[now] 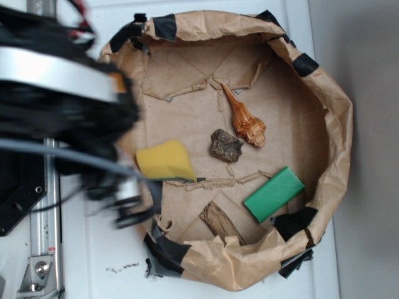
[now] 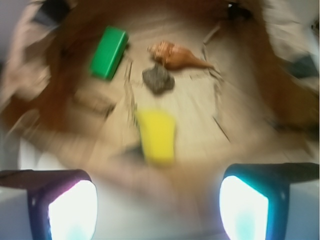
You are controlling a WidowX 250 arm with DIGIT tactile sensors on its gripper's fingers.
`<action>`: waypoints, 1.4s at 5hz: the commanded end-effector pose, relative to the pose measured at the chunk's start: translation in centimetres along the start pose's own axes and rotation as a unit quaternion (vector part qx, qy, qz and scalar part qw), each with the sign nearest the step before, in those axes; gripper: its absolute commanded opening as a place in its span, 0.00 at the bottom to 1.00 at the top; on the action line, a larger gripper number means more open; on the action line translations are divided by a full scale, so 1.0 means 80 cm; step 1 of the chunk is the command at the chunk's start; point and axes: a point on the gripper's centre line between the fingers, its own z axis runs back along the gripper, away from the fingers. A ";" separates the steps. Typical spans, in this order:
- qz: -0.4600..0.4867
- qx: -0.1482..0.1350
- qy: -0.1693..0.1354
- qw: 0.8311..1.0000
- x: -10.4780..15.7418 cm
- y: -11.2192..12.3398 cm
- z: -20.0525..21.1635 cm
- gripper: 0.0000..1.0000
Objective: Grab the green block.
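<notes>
Exterior view: the arm is a dark blur at the left edge, over the rim of the paper basin; its gripper cannot be made out there.
Paper basin: a brown paper bowl patched with black tape, holding all the loose items on its creased floor.
Green block: lies flat on the basin floor at the lower right, near the far wall, touching nothing else; in the wrist view it shows at the upper left.
Yellow sponge: at the left side of the basin, just beside the blurred arm and well apart from the block.
Wood strip: on the floor between sponge and block, near the lower wall.
Shell and dark rock: side by side around the middle of the floor.
Gripper: the wrist view shows both fingers standing wide apart with nothing between them.
Key relation: the block lies ahead and to the left of the fingers, beyond the sponge, with its long axis running roughly away from them, slightly slanted. My reading is that the reach must cross the basin, and the fingers look about right to close across the block's short width.
</notes>
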 end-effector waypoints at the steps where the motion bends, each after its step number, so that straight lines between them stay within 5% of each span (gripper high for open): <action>1: 0.082 -0.010 -0.014 0.996 0.109 -0.041 -0.077 1.00; 2: 0.075 -0.029 -0.009 0.997 0.167 -0.058 -0.096 1.00; 5: 0.023 -0.079 -0.038 0.996 0.116 -0.070 -0.053 1.00; 7: 0.008 -0.094 -0.036 0.995 0.101 -0.092 -0.082 1.00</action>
